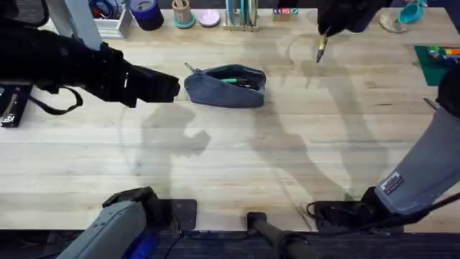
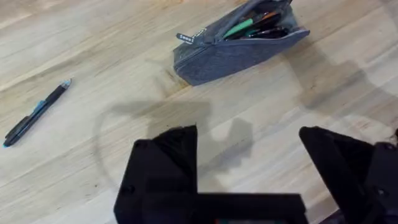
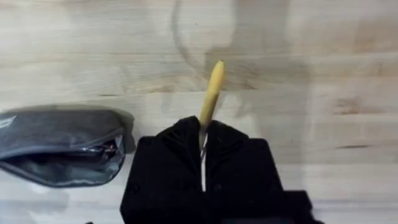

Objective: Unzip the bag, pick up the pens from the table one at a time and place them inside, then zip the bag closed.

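End effector [image 3: 203,146] — right — clamps yellow pen [image 3: 211,93].

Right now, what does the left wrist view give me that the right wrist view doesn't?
Left wrist view alone: a dark pen with a blue end lying on the table apart from the bag, and the open left gripper above bare wood.

Right wrist view alone: the right gripper shut on the yellow pen, held above the table beside the bag.

Both: the unzipped bag with pens already inside.
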